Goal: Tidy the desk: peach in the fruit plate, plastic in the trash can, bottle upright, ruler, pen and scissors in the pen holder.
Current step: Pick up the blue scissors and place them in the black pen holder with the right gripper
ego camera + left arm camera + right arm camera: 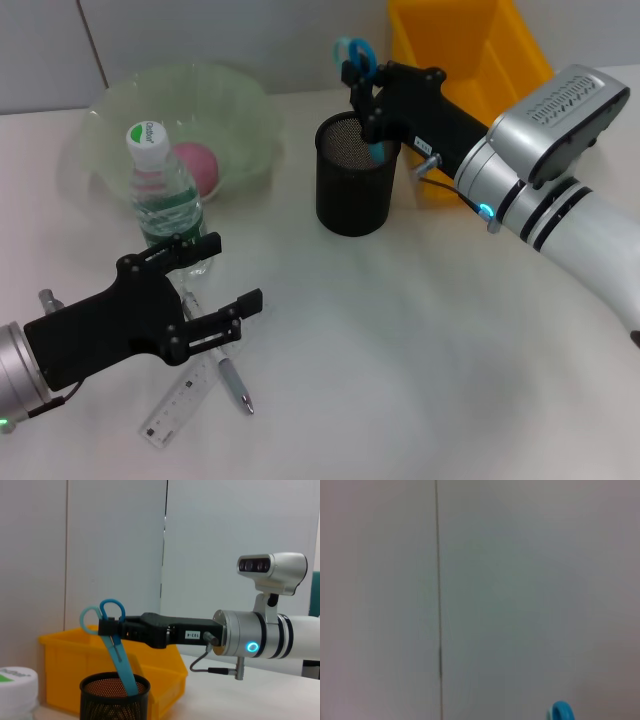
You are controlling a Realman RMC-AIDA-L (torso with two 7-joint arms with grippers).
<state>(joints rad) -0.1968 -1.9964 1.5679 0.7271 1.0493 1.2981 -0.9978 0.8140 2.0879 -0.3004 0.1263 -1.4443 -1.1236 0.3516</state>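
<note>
Right gripper [362,95] jaws clenched on scissors [116,645], blades inside pen holder [355,175], release pending. Peach [197,166] plated, bottle [160,197] upright. Ruler [182,402] and pen [230,375] lie beneath the released left gripper [215,272].

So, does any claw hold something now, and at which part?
The right claw holds the scissors just below the handle rings, blades down in the pen holder. The left claw is open, holding nothing.

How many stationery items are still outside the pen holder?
2 on the desk: the ruler and the pen, under the left end effector. The scissors are going into the pen holder, held by the right end effector.
</note>
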